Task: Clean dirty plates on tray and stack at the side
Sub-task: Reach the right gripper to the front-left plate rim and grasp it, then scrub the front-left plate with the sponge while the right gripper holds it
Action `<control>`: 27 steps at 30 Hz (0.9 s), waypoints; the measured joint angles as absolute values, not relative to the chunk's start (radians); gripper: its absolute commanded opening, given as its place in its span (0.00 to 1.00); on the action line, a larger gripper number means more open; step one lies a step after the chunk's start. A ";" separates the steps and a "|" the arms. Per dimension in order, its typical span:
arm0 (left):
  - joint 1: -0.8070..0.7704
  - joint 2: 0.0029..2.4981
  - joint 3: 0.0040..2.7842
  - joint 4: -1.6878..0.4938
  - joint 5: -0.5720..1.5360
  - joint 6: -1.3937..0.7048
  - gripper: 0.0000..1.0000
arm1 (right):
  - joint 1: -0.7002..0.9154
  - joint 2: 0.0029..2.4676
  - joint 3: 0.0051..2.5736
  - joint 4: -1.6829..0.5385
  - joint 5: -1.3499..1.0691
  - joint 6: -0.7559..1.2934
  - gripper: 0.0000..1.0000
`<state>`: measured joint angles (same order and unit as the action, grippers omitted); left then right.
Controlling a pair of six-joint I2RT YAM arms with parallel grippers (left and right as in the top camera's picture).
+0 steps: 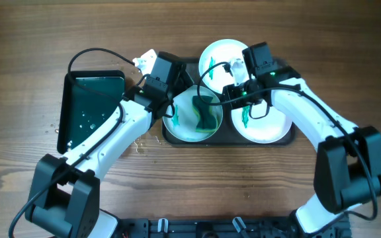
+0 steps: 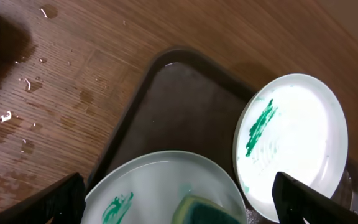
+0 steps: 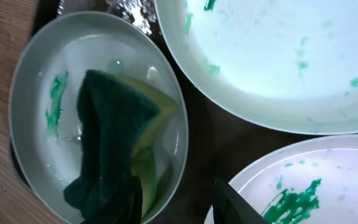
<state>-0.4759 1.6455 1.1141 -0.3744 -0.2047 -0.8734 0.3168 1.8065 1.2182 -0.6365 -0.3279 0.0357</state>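
the pale blue plate (image 1: pixel 180 122) sits at the left end of the tray (image 1: pixel 225 140), and the sponge (image 1: pixel 206 118) lies on it toward the plate's right side. the two white plates (image 1: pixel 266 125) take up the far middle and the right end. from above, the sponge's long axis runs roughly toward and away from the robot, a little tilted. it lies flat, with the dark scouring face up and the yellow showing along one edge.

both arms crowd over this one plate. the left claw (image 2: pixel 179 186) hangs spread wide and holds nothing. in its own camera the sponge shows low down, right between the two fingers. the right claw (image 3: pixel 182 206) is also parted. only dark tray and plate rim show in its gap, and the sponge lies off to one side, its near end just by one finger (image 3: pixel 134 200). whether that finger touches it i cannot tell.

so the left arm looks better lined up, i'd say, since the sponge is centred in its spread. the right would need to slide sideways toward the plate's middle first. the teal smear (image 3: pixel 56 99) on the pale blue plate is not wiped off yet, and the white plates carry green marks too, so the job looks early. nothing is stacked at the side. the black tray (image 1: pixel 94 106) of water rests on the table (image 1: pixel 32 39) to the left.
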 measured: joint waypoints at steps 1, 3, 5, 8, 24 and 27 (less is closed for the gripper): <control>-0.476 1.645 1.114 -0.381 -0.205 -0.874 0.89 | 0.318 1.818 1.218 -0.632 -0.327 0.036 0.37; -0.476 1.645 1.114 -0.400 -0.202 -0.873 0.88 | 0.319 1.842 1.218 -0.627 -0.327 0.036 0.35; -0.476 1.645 1.114 -0.414 -0.197 -0.873 0.88 | 0.322 1.861 1.218 -0.614 -0.327 0.035 0.34; -0.476 1.645 1.114 -0.430 -0.190 -0.873 0.88 | 0.327 1.889 1.218 -0.595 -0.327 0.031 0.34; -0.476 1.647 1.114 -0.448 -0.101 -0.846 0.61 | 0.354 1.976 1.224 -0.532 -0.290 -0.004 0.11; -0.476 1.665 1.114 -0.449 -0.051 -0.830 0.57 | 0.355 1.978 1.224 -0.532 -0.286 0.001 0.11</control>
